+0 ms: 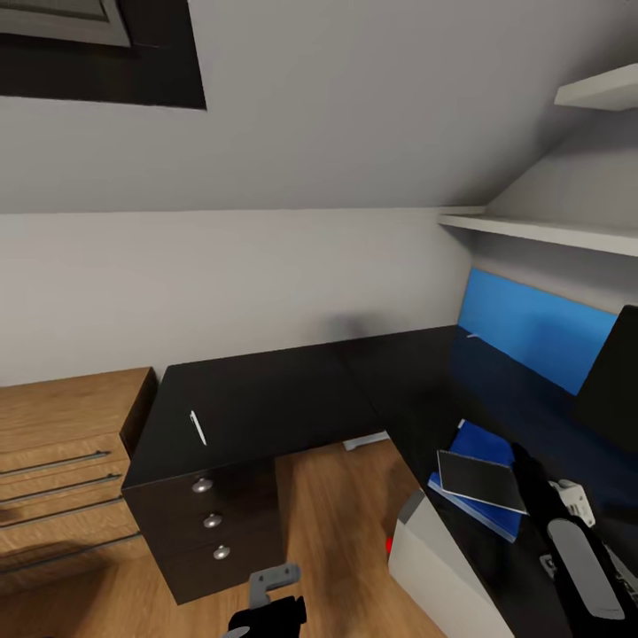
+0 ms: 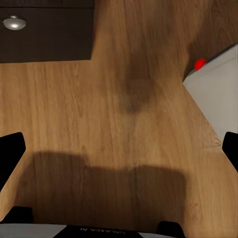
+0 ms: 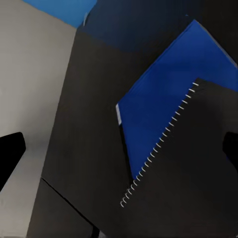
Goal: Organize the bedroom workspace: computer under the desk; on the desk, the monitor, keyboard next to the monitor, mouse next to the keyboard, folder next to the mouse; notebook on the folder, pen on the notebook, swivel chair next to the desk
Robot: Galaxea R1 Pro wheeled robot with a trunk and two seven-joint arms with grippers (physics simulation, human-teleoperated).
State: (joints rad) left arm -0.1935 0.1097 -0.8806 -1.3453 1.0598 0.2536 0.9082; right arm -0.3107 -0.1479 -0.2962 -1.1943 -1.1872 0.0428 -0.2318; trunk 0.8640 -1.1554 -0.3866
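Notebook stacked on folder; pen lies apart on the desk's left wing.

The dark spiral notebook (image 1: 483,479) lies on the blue folder (image 1: 486,443) on the desk (image 1: 266,399), right. The pen (image 1: 198,428) rests above the drawers. Right tool (image 3: 119,148) hovers wide over the stack; left tool (image 2: 119,148) wide above the floor (image 2: 99,124).

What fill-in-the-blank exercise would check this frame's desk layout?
1. The dark spiral-bound notebook lies on top of the ____ folder.
2. The pen lies on the desk above the unit with ____ round knobs.
3. The chest beside the desk is made of light ____.
Missing words: blue; three; wood.
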